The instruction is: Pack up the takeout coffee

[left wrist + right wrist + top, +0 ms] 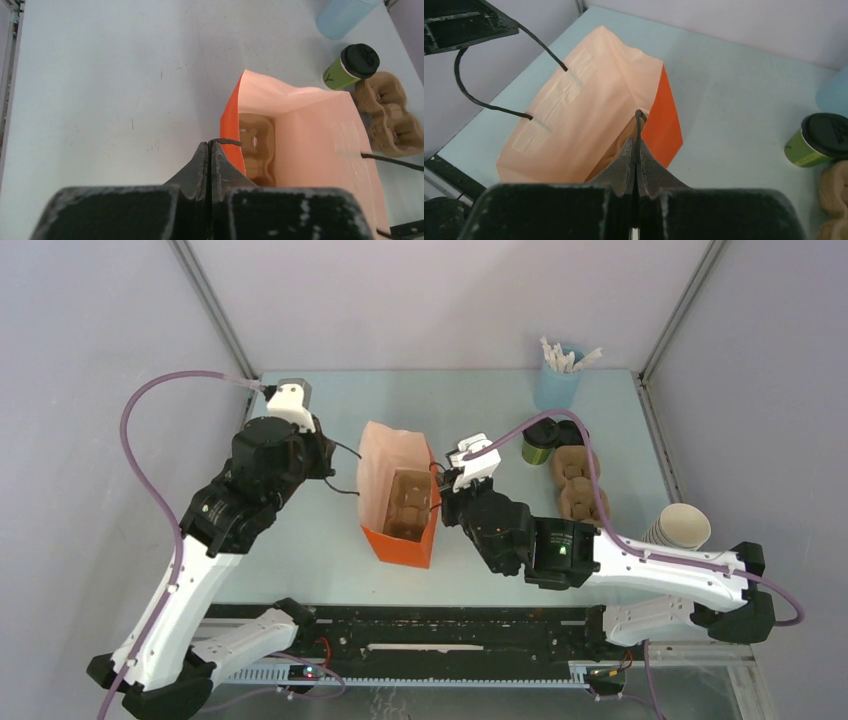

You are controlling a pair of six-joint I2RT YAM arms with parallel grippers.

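Note:
The takeout coffee (540, 446), an olive-green cup with a black lid, stands upright on the table right of the orange bag (398, 540). It also shows in the left wrist view (350, 67) and the right wrist view (819, 140). The bag (305, 125) (579, 120) stands open with a cardboard cup carrier (408, 505) inside. My left gripper (332, 466) (209, 146) is shut on the bag's left black cord handle. My right gripper (446, 486) (638, 145) is shut on the bag's right cord handle. Both grippers are apart from the coffee.
A cardboard carrier lies right of the coffee. A pale blue cup of white sticks (558, 375) stands at the back right. A stack of lidless green cups (680, 527) lies near the table's right edge.

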